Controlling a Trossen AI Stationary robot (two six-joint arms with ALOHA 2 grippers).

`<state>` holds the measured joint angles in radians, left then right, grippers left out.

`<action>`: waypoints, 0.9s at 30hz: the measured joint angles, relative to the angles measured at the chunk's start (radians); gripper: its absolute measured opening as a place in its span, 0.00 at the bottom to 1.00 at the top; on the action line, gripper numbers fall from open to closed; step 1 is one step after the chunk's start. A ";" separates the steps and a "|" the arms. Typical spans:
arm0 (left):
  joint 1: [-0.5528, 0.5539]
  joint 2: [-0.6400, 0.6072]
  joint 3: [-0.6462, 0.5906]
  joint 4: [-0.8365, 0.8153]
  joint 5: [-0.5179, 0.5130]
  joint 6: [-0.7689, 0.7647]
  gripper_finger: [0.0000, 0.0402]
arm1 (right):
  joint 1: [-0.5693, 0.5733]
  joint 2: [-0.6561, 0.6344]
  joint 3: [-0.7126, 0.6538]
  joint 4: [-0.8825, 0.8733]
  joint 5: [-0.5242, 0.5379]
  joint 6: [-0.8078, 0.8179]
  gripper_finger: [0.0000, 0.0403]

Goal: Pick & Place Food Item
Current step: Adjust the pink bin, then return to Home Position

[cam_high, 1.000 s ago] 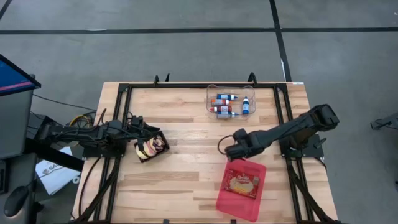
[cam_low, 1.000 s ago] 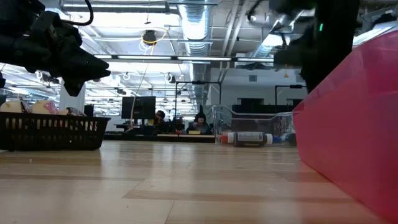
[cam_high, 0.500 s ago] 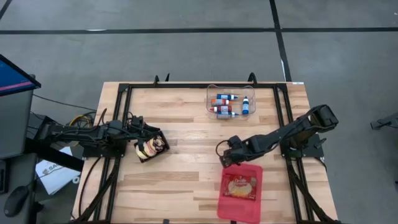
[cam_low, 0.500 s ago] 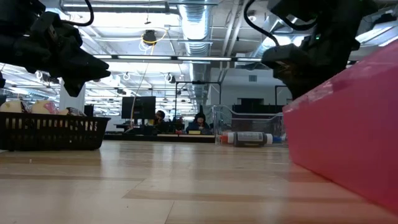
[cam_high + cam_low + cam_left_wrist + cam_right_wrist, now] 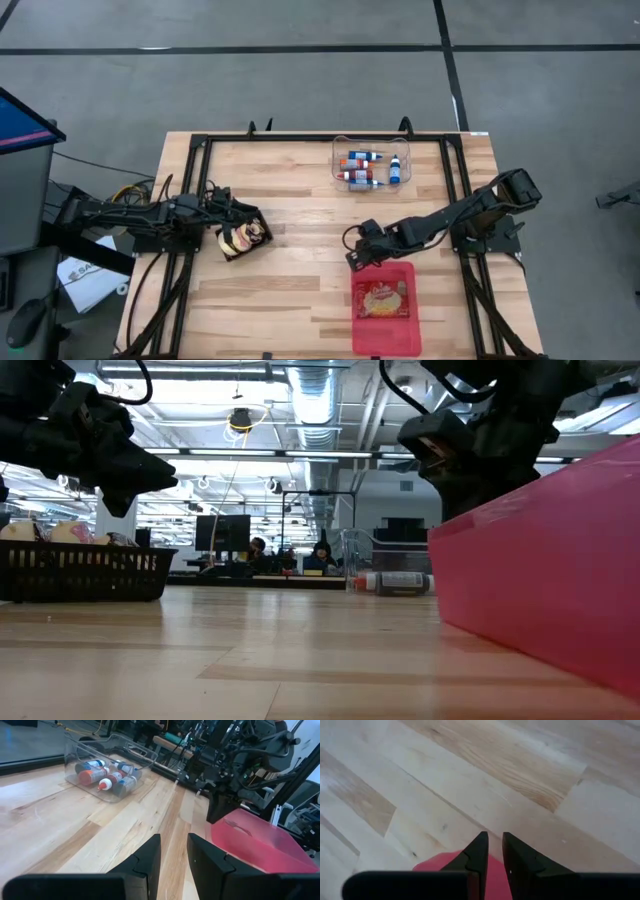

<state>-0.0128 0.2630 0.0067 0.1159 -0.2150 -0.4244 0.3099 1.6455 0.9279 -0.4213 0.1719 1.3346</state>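
Bottles lie in a clear bin (image 5: 371,165) at the table's (image 5: 300,290) far edge, and a black basket (image 5: 243,237) of food sits by the idle left gripper (image 5: 222,210), its fingers narrowly parted on nothing. Right gripper (image 5: 356,260), fingers nearly together, pinches the rim of the red tray (image 5: 384,318) at its far corner; a red food packet (image 5: 384,299) lies inside the tray.

No writing can be read with any certainty. The food packet (image 5: 381,299) lying in the red bin (image 5: 384,335) carries printing on its red and yellow front, but the letters are too small to make out. The bottles (image 5: 366,167) in the clear tub (image 5: 339,148) have labels that are likewise unreadable. A white sheet (image 5: 82,281) on the floor beside the table (image 5: 300,210) shows a few dark letters, cut off and unclear.
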 joint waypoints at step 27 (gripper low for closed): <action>0.000 0.005 0.000 0.006 -0.003 0.000 0.23 | -0.095 0.136 0.116 0.937 -0.017 -1.002 0.13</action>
<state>-0.0128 0.2679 0.0067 0.1217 -0.2176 -0.4244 0.2146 1.7818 1.0444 0.5153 0.1549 0.3328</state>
